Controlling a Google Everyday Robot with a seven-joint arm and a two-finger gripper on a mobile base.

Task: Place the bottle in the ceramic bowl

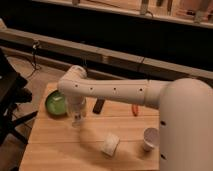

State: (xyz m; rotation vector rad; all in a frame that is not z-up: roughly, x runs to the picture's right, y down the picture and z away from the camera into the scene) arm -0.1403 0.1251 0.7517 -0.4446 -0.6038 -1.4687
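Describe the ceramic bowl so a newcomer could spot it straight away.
Start at the wooden table and go to its far left corner. The ceramic bowl lies there, just left of the end effector. It is the only green thing, shallow and plate-like, unlike the upright white cup.

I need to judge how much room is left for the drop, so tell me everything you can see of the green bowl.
The ceramic bowl is a shallow, round, plate-like dish with a glossy green glaze and a pale sheen inside. It sits upright and flat on the wooden table, near its far left corner. The arm's wrist covers the bowl's right edge; the tool hangs just right of it, over the table. Nothing can be made out lying inside it.
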